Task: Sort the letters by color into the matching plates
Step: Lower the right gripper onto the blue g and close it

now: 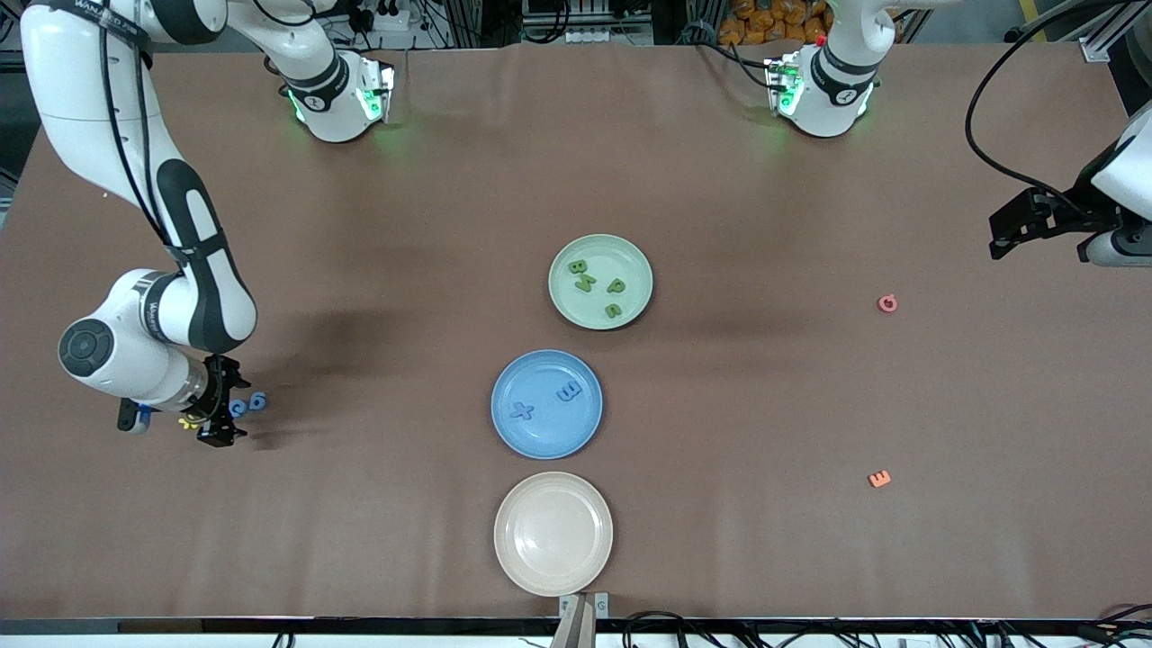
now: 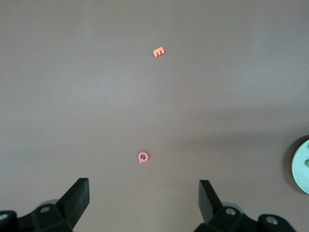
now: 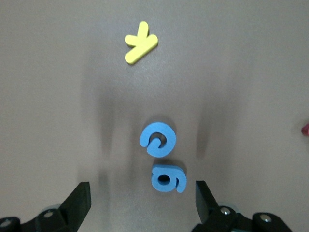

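Two blue letters (image 3: 158, 140) (image 3: 168, 177) lie side by side on the brown table at the right arm's end, showing in the front view as one (image 1: 238, 408) beside the other (image 1: 258, 401). My right gripper (image 3: 143, 205) (image 1: 225, 403) hangs open over them, nothing between its fingers. The blue plate (image 1: 540, 432) holds two blue letters (image 1: 569, 391) (image 1: 522, 411). The pale green plate (image 1: 630, 265) (image 2: 301, 166) holds several green letters (image 1: 586, 283). My left gripper (image 2: 144, 203) (image 1: 997, 236) waits open at the left arm's end.
A yellow letter (image 3: 140, 42) (image 1: 187, 421) lies close to the blue pair. A pink letter (image 1: 887, 303) (image 2: 143, 157) and an orange E (image 1: 879, 479) (image 2: 158, 51) lie toward the left arm's end. A cream plate (image 1: 553, 533) sits nearest the front camera.
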Controlling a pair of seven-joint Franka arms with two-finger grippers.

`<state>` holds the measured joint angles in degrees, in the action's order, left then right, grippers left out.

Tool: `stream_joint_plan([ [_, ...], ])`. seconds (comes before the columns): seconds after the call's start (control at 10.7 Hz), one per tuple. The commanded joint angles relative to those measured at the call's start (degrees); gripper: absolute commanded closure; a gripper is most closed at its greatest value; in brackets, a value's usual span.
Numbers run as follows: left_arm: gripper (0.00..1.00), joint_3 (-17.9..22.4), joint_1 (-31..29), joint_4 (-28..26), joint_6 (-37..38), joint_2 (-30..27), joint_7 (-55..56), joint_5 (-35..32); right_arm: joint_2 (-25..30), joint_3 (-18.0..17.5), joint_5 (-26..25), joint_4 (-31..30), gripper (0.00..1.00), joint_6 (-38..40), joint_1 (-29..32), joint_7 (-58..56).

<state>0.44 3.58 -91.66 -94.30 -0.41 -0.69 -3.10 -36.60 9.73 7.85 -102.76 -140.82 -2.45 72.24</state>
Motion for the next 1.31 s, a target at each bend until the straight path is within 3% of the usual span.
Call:
stream_joint_plan([
  [0.0,0.00,0.09,-1.99,0.34,3.67,-0.99,0.16,-0.76,2.23,-0.94,-0.03,-4.72,0.04,-3.65,0.16,1.41],
  [0.28,0.00,0.09,-6.12,0.34,4.21,-1.43,0.07,-1.20,2.06,-1.03,-0.12,-6.49,0.05,-5.78,0.25,1.33],
  [0.47,0.00,0.00,-6.83,0.34,6.13,-1.52,0.07,-1.72,1.62,-1.12,-0.29,-7.62,0.13,-8.66,0.34,1.15],
  [0.66,0.00,-0.61,-6.75,0.34,7.54,-2.13,0.94,-2.78,1.62,-1.38,-0.21,-8.33,0.26,-9.56,0.43,0.80],
  [0.94,0.00,-0.17,-8.05,-0.18,7.55,-1.79,2.27,-3.13,1.36,-1.73,-0.20,-8.51,0.53,-10.35,0.51,0.80],
  [1.22,0.00,0.00,-9.30,0.08,7.55,-1.96,2.18,-3.14,1.35,-2.52,-0.12,-8.42,0.67,-10.26,0.95,0.62],
])
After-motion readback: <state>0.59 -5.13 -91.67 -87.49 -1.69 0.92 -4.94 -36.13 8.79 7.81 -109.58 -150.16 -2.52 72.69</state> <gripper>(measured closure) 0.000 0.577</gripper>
